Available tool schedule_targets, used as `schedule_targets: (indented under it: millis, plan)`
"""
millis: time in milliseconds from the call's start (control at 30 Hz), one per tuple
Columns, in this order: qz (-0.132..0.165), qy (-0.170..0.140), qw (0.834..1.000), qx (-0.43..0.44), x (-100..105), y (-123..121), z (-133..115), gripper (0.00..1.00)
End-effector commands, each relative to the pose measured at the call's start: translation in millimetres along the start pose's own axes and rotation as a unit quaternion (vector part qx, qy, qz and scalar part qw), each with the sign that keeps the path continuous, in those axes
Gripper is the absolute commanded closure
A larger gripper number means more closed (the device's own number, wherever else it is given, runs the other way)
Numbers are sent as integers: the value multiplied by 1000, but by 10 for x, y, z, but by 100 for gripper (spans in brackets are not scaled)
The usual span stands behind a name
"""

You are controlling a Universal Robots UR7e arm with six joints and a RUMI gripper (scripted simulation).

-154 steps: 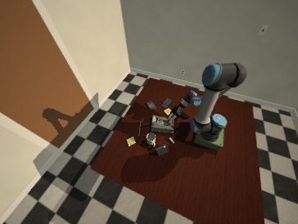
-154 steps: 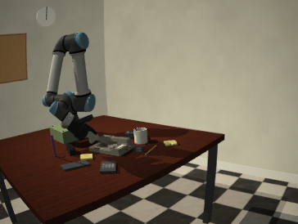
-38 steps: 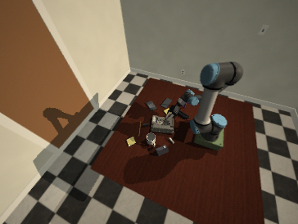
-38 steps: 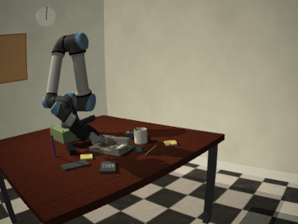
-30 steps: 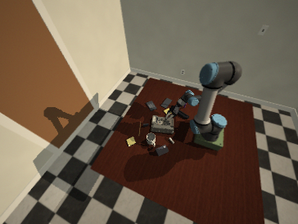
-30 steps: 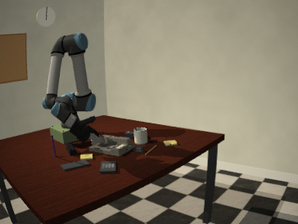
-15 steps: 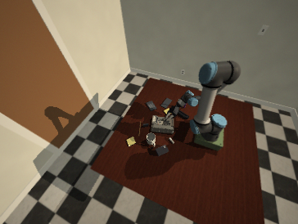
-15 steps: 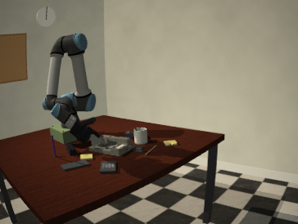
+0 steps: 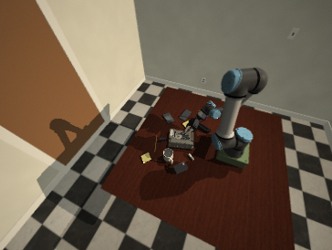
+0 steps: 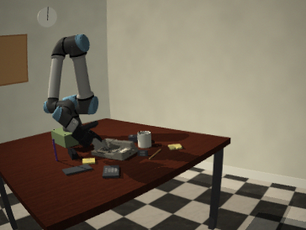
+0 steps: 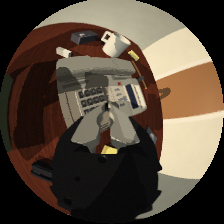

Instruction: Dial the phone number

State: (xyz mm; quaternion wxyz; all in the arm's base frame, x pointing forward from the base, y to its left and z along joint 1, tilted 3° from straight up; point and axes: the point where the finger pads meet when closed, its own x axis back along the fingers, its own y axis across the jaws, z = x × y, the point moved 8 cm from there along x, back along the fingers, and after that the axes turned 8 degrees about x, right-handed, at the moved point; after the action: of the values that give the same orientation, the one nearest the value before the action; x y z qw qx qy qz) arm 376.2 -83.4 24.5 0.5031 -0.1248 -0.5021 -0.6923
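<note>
The grey desk phone (image 11: 97,87) sits on the dark red table, its handset (image 11: 92,68) lying in the cradle. It also shows in the top view (image 9: 181,139) and the exterior view (image 10: 114,149). My gripper (image 11: 107,103) is shut and empty, its fingertips together over the edge of the keypad (image 11: 91,98) next to the small display (image 11: 135,93). I cannot tell whether the tips touch a key. A yellow note (image 11: 109,149) lies below the fingers, partly hidden; it shows in the exterior view (image 10: 88,160). Its writing is too small to read.
A white mug (image 11: 114,44) stands beyond the phone. Another yellow note (image 10: 175,146), a pencil (image 10: 154,154), a calculator (image 10: 111,170), a dark flat device (image 10: 76,169) and small dark objects lie around the phone. My arm's green base (image 10: 64,137) stands behind it.
</note>
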Motion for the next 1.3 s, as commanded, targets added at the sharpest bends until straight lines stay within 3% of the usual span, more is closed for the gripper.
schedule_targets:
  millis: [0,667,1267]
  plan:
    - [0,0,1000,0,-3,-1,-4,100]
    - [0,0,1000,0,-16,-12,-14,100]
    - [0,0,1000,0,96,59,79,100]
